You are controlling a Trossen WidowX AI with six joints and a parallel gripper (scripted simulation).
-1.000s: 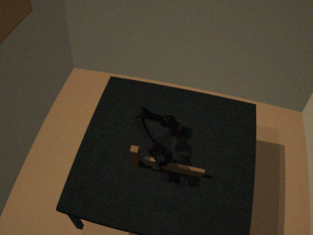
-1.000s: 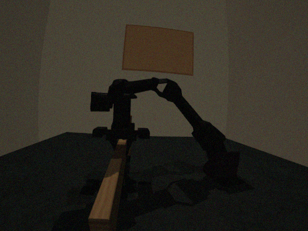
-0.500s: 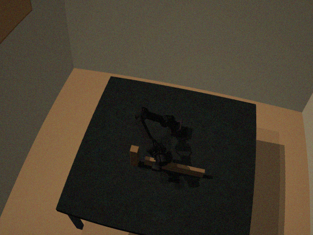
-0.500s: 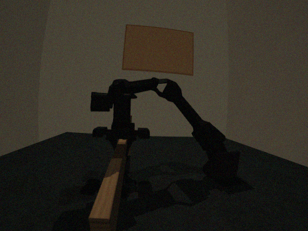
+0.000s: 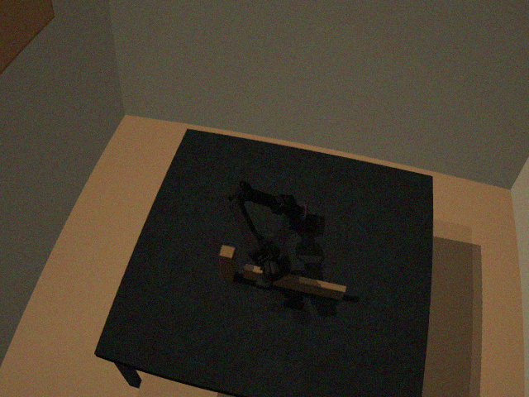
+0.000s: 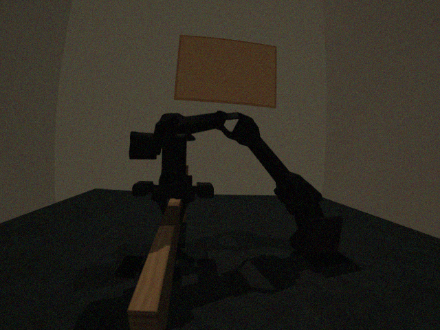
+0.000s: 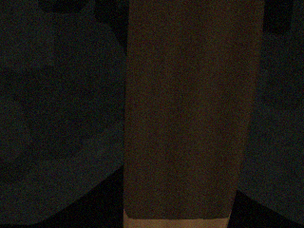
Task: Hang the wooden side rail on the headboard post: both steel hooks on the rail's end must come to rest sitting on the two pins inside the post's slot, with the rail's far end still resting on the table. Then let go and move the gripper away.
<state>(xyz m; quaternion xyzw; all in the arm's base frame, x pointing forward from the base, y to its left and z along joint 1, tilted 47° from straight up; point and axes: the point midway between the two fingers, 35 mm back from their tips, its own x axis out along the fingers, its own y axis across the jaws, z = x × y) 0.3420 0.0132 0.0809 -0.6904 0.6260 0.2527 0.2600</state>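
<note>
The wooden side rail (image 5: 313, 287) (image 6: 152, 280) (image 7: 185, 114) runs lengthwise under my arm, its near end low in the exterior view. My gripper (image 5: 265, 278) (image 6: 173, 209) points down and is shut on the rail, nearer its post-side end. The headboard post (image 5: 226, 264) stands upright left of that end in the top view, with a narrow dark gap between them. The rail is roughly in line with the post. The steel hooks, the slot and its pins cannot be made out in the dark. Whether the far end touches the table is unclear.
The dark table (image 5: 179, 316) (image 6: 383, 284) carries the arm's base (image 5: 309, 224) (image 6: 320, 238), behind the rail in the top view and to its right in the exterior view. The arm's shadows fall around the rail. An orange panel (image 6: 227, 71) is on the wall.
</note>
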